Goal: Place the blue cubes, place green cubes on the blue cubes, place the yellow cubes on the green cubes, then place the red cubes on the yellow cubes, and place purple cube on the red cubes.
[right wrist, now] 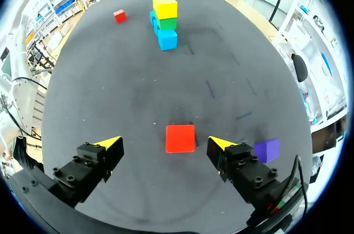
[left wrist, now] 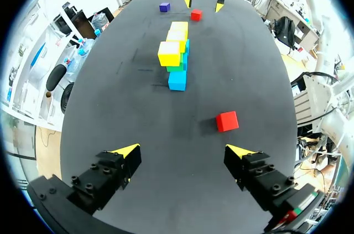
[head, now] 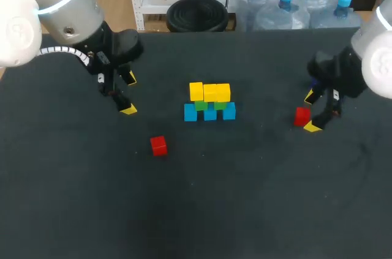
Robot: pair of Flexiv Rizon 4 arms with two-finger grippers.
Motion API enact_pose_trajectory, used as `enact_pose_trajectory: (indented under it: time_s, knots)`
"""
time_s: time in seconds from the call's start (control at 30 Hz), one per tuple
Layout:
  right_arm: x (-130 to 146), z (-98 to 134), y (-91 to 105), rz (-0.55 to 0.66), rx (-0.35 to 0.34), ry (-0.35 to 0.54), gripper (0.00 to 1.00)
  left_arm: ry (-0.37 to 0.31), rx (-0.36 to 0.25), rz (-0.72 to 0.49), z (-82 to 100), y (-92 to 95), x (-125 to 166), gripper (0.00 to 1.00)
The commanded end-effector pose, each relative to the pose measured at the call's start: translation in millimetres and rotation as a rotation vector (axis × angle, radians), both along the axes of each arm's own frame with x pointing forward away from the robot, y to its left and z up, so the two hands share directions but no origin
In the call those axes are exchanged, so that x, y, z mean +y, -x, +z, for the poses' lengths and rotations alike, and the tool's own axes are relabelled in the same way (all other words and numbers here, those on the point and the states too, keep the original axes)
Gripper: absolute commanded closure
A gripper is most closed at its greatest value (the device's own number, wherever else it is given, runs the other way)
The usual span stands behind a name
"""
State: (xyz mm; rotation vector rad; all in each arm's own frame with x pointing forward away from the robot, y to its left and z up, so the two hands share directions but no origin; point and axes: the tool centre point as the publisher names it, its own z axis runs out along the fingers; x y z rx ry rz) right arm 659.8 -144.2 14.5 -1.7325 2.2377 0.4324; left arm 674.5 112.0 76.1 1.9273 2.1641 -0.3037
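Step (my read): red tier is next. Blue, green and yellow tiers are up, no red on top yet.
R claw: fingers apart, holding nothing.
Red cube: on the table, below and ahead of the R claw's fingertips, not yet between them. It touches neither finger and sits closer to the finger on the purple-cube side.
Key relation: the cube lies beyond the R claw's fingertips and off-centre. I judge the move needs a small sideways shift toward that finger, a move down, then a close. Claw height over the table: several cm.
Cube heading: no long axis (it's a cube). It lies flat, side faces approx. square to the finger line, so the pads should meet flat faces.
Purple cube: just outside the R claw's finger, apart from the red cube. Risk: a nudge if I shift too far that way.
L claw: fingers apart, empty.
Second red cube: ahead of the L claw, off toward one finger, not between the tips. It is turned slightly vs. the finger line.
Nearer arm: R for the red cube, L for the second red cube.
Stack: well ahead of both claws, between them. It has 3 blue cubes, 2 green cubes and 3 yellow cubes.
Stack axis: the rows run straight away from each claw, i.e. along the line joining the two.
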Motion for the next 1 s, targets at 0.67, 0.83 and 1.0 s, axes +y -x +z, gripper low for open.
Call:
enact_pose_trajectory:
  time_s: [0.67, 0.83, 1.0]
  knots:
    - [-9, -18, -22.6, 0.006, 0.009, -0.002, 0.05, 0.002, 0.0, -0.002, -0.4, -0.4, 1, 0.0]
    - [-6, -18, -20.9, 0.012, 0.01, -0.006, 0.08, 0.002, 0.0, -0.002, -0.4, -0.4, 1, 0.0]
    - [-4, -19, -20.1, 0.017, 0.01, -0.009, 0.28, 0.002, 0.0, -0.002, -0.4, -0.4, 1, 0.0]
